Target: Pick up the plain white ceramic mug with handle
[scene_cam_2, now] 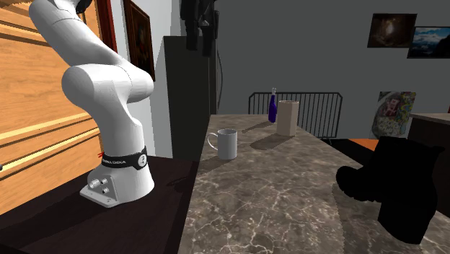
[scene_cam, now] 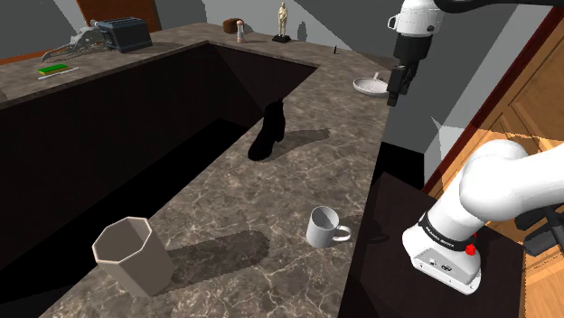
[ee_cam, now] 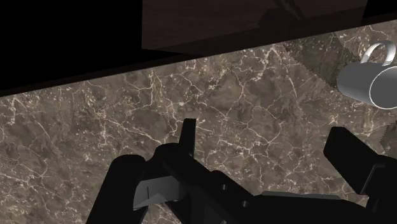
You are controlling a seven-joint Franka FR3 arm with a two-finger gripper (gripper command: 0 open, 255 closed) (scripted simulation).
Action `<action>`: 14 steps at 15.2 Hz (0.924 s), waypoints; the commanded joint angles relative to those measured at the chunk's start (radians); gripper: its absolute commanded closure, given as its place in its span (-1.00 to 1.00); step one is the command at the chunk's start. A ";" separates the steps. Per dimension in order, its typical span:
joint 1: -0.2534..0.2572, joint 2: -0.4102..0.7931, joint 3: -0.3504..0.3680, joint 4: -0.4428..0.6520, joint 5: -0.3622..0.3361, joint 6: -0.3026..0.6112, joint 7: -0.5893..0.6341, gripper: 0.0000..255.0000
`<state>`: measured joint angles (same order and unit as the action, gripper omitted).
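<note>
Tool (scene_cam: pixel 397 86) and arm are up high over the table (scene_cam: pixel 262 208). The tool's two fingers stand wide apart and nothing is between them. A black boot (scene_cam: pixel 268 131) stands on the table below, out near the middle. The white mug (scene_cam: pixel 322 226) is well apart from the tool. It stands upright close to the table's edge, on the side by the robot's stand (scene_cam: pixel 389 262), with its handle toward that edge. A pale cup with flat sides (scene_cam: pixel 131 257) stands farther along, toward the near corner. I think the reach toward the mug is only starting. Next the tool should go over the mug, come down with a finger on each side, squeeze, then lift.
</note>
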<state>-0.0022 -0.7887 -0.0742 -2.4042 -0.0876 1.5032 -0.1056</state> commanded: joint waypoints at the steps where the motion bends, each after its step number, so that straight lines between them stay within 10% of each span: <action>1: 0.000 0.000 0.000 0.000 0.000 0.000 0.000 -1.00; 14: 0.105 -0.115 0.283 -0.317 0.242 0.279 0.349 -1.00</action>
<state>0.0925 -0.9110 0.1827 -2.6998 0.1320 1.7456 0.2137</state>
